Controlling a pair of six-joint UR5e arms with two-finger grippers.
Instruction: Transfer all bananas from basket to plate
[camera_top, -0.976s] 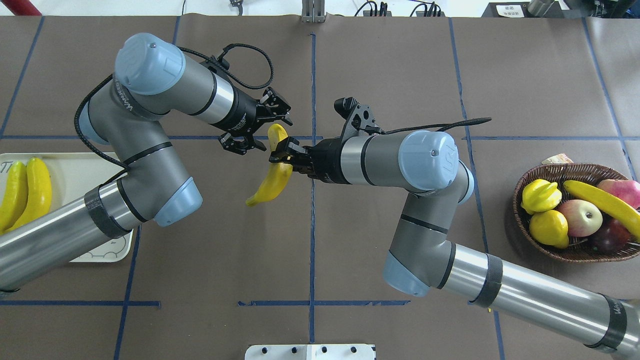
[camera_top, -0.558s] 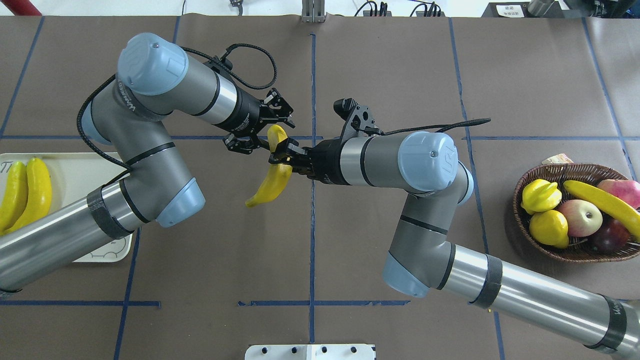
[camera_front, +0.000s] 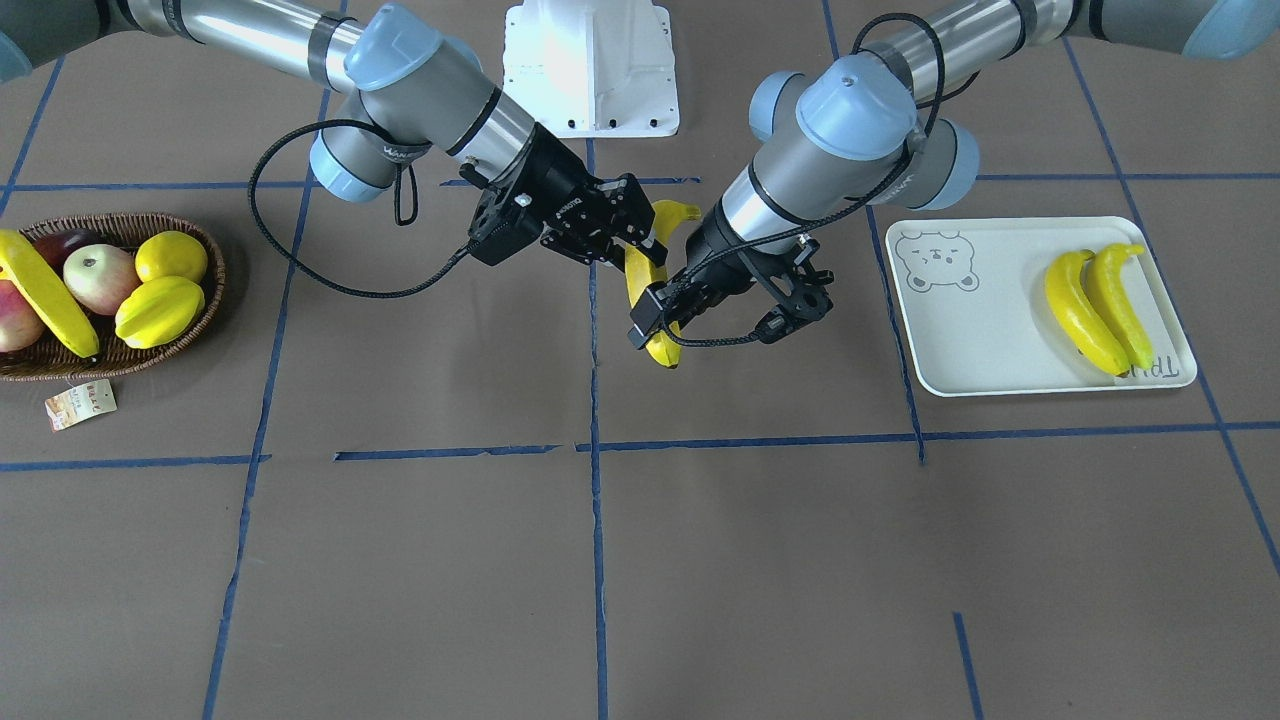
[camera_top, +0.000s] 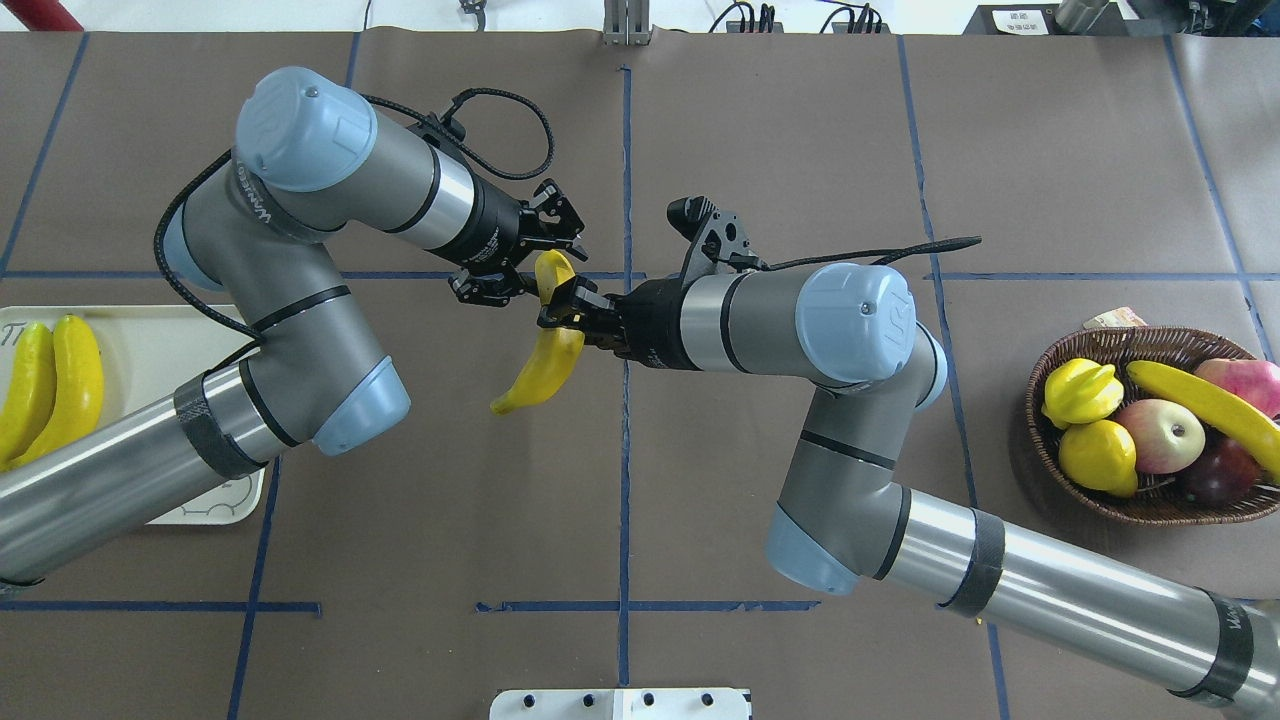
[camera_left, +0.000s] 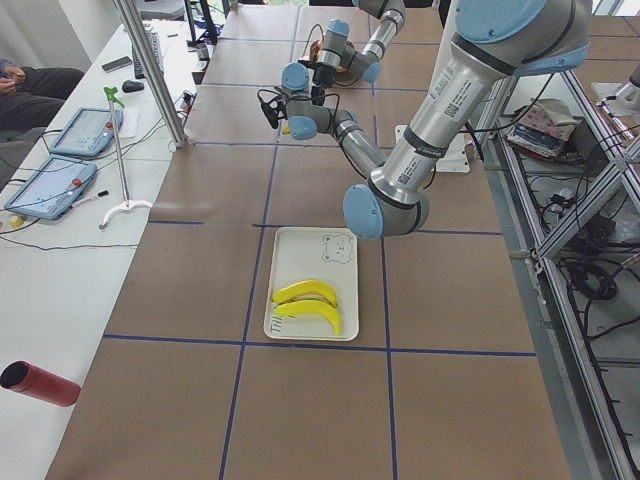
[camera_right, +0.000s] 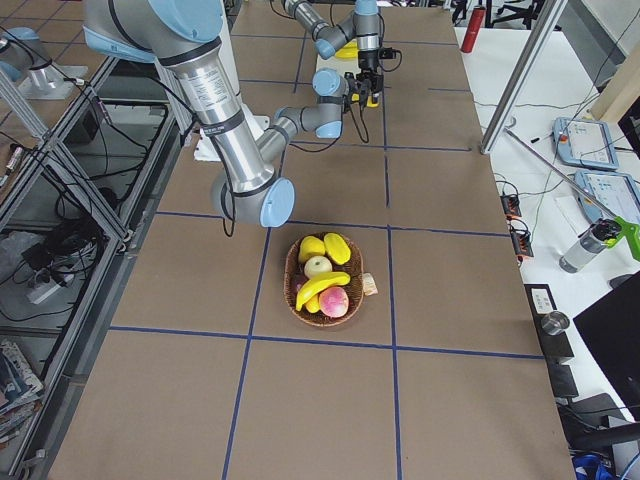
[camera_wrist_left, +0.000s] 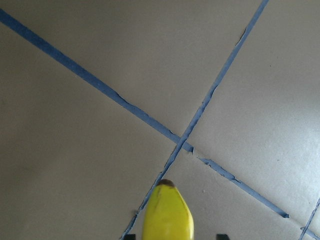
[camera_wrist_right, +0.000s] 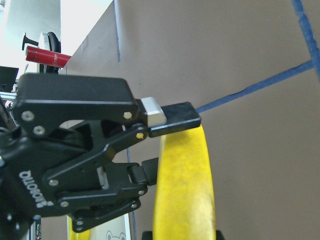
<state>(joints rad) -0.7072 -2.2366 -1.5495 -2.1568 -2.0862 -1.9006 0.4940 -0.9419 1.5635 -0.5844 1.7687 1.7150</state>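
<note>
The right gripper (camera_top: 562, 312) is closed on the middle of a banana (camera_top: 545, 368), in the air over the table (camera_top: 400, 520). The left gripper (camera_top: 528, 265) has fingers at both sides of the banana's lower end; I cannot tell if they press. Two bananas (camera_front: 1075, 310) lie on the plate (camera_front: 990, 360), another banana (camera_front: 45, 295) in the basket (camera_front: 130, 365).

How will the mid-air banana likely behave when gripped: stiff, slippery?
Probably stiff: the banana juts from the right gripper without drooping. Its glossy skin looks slippery, and since it is held off-centre, it may pivot.
</note>
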